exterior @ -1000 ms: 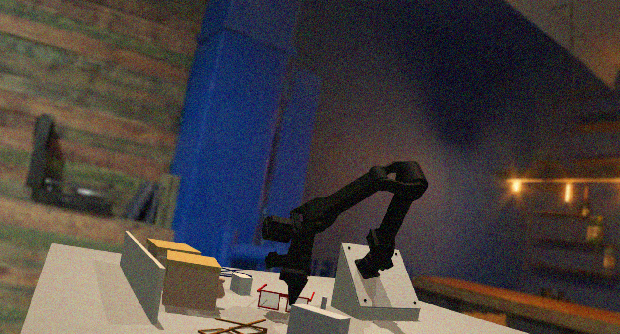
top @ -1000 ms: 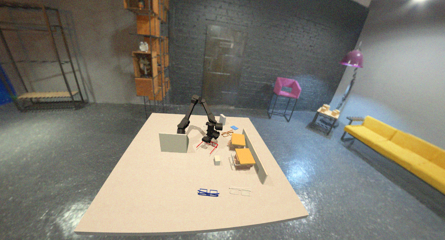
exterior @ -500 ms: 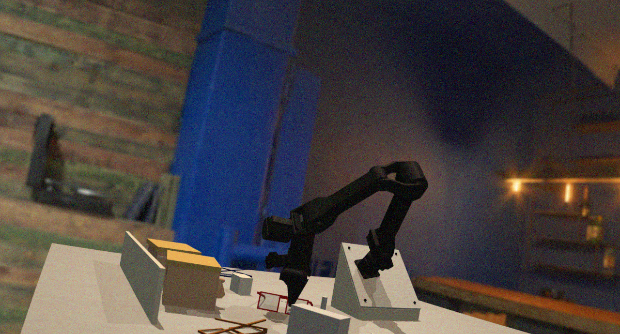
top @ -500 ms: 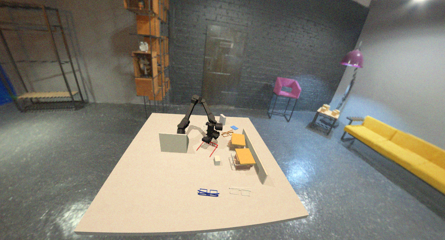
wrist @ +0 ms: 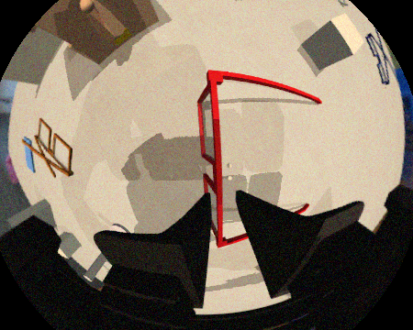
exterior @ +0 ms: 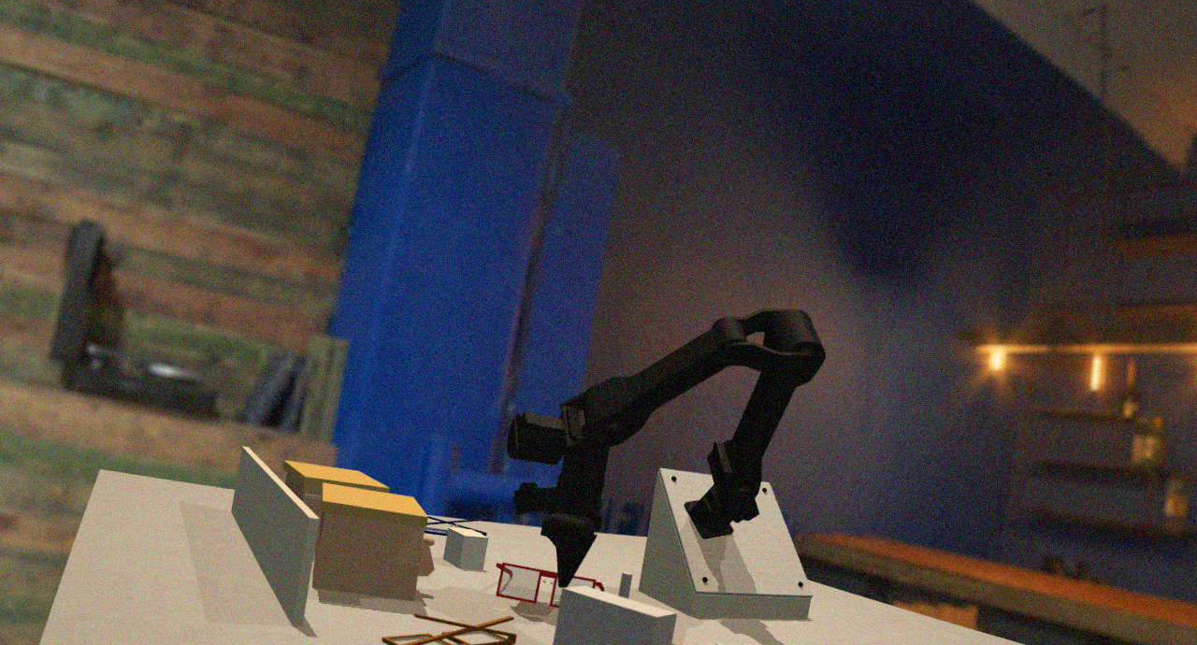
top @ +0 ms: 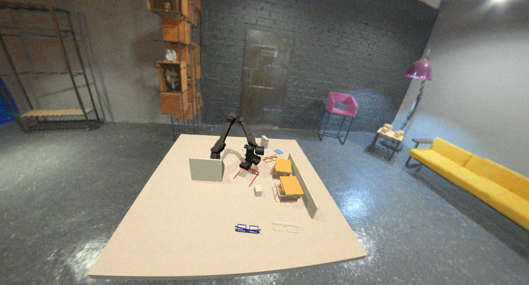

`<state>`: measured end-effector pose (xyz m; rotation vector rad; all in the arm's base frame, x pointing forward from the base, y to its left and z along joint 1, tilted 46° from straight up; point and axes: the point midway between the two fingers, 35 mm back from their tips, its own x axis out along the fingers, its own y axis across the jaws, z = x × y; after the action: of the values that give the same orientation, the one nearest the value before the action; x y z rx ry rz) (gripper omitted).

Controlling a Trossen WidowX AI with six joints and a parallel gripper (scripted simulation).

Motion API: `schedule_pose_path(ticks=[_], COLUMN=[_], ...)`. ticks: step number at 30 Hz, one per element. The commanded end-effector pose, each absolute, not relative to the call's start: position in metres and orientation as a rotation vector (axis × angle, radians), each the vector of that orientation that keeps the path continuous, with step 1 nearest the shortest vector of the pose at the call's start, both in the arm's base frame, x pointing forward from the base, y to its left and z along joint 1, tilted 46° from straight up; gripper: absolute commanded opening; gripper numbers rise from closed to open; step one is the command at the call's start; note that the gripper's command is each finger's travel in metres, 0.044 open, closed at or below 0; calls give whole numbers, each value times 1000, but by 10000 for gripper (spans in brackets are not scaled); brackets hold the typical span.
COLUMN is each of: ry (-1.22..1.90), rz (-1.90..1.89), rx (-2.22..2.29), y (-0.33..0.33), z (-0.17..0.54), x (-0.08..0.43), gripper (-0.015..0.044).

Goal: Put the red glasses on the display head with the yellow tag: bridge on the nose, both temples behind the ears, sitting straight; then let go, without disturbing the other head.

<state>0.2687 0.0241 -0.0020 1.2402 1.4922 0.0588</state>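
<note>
The red glasses [top: 253, 179] [exterior: 538, 587] [wrist: 217, 137] stand low at the table, rims upright and temples spread open. My gripper [exterior: 566, 583] [wrist: 223, 196] points down with its fingers apart; it is open, one fingertip on each side of the glasses' front bar, close to the left one in the wrist view. The head with the yellow tag [wrist: 122, 38] is the far head [top: 282, 165] in the top view and the nearer head [exterior: 367, 549] in the exterior view. The other head [top: 290, 186] stands beside it; both have orange tops.
A grey panel [top: 303, 187] [exterior: 271, 533] stands behind the heads. A small block [top: 258, 191] [exterior: 465, 549] [wrist: 331, 48] stands near the glasses. A pale block [top: 264, 142] [exterior: 611, 621], brown glasses [wrist: 71, 160] and blue glasses [top: 247, 231] are on the table. A slanted board [top: 205, 169] [exterior: 670, 549] is at the arm's base.
</note>
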Motion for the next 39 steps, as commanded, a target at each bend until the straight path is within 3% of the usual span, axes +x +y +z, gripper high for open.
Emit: schedule_pose_path(ticks=[1,17,21,30,33,39], ry=[1495,1497,1487,1494,1494,1494], rz=[60,58,55,67,67,67], rx=[1238,1238,1245,1228,1228,1228], y=[22,-9,-8,-11,-11,-11], z=[-2,38,33,33,33,33], x=[266,262,264,258,258,258], gripper=[108,108,200,200,140,140])
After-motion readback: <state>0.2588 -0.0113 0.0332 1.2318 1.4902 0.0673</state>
